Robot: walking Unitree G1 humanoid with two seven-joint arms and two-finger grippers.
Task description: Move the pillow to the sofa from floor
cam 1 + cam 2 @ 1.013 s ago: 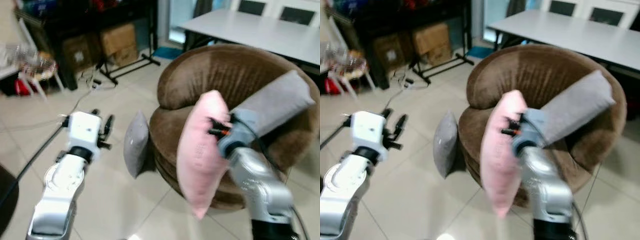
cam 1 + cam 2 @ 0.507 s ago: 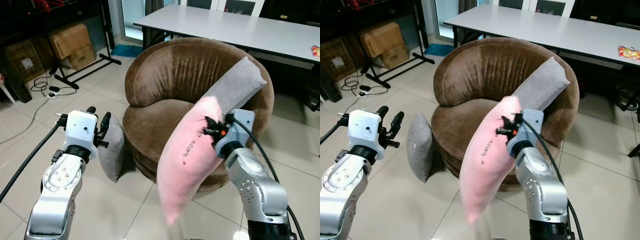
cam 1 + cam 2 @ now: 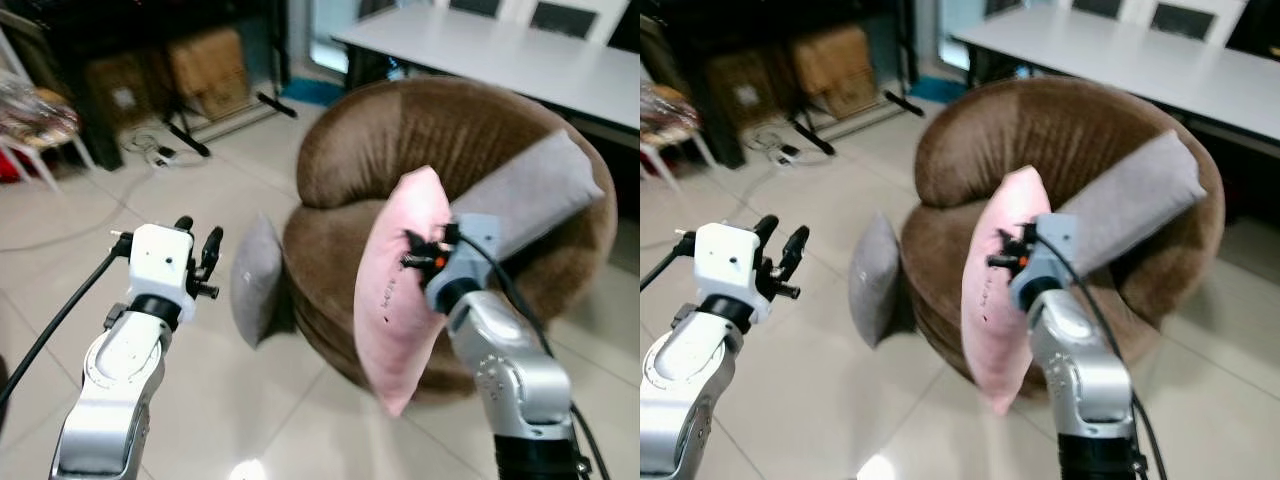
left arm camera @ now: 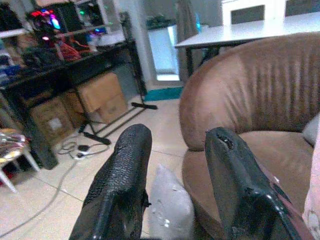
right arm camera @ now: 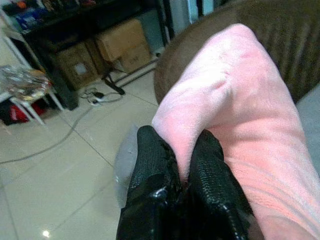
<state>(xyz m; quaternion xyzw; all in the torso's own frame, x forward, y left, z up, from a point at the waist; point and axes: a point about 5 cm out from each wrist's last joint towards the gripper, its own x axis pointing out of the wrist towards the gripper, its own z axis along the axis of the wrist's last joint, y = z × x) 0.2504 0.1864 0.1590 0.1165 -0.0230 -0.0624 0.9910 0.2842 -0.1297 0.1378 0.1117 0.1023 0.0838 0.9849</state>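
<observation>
My right gripper (image 5: 175, 165) is clamped on an edge of the pink pillow (image 3: 400, 290), which hangs off the floor in front of the brown round sofa (image 3: 470, 140) at my 1 o'clock. To do this well I should carry it forward over the seat before letting go, clear of the grey bolster (image 3: 530, 190). My left gripper (image 4: 175, 175), fingers apart and empty, is raised at 10 o'clock; a grey cushion (image 3: 258, 280) leans against the sofa's base.

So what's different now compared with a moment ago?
Little: the camera swung about, so the whole view shifted. The right gripper stays clamped on the pink pillow, which hangs in front of the brown sofa. The left gripper stays open and raised; the grey pillow still leans against the sofa.
</observation>
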